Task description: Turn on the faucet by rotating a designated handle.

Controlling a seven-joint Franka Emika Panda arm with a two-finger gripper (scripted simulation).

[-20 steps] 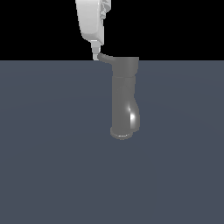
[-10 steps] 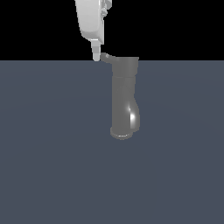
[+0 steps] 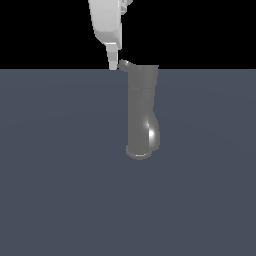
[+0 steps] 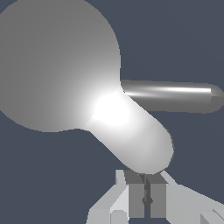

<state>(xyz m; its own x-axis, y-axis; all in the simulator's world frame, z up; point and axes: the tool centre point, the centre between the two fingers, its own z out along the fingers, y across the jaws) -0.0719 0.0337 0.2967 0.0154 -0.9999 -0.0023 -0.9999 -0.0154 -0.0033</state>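
Step in hand, as judged: contact phase of the handle turn, the push apparently not yet completed. The faucet [image 3: 143, 112] stood upright on the dark table [image 3: 60, 175], well in from every edge that showed, base ring down, spout bulging low on its side. The handle [image 3: 125, 64] stuck out sideways from the wide cap toward the exterior view's left, tip upturned. The gripper [image 3: 113, 64] hung from above with its jaws clenched together, grasping nothing; in the wrist view the fingers [image 4: 136, 199] sat with only a thin seam between them. The fingertip stood just beside the handle's tip, on the side away from the faucet; touching or a hair apart could not be told. Next move likely calls for a sideways sweep around the cap's axis, keeping the fingertip against the lever so it does not slip off the upturned end
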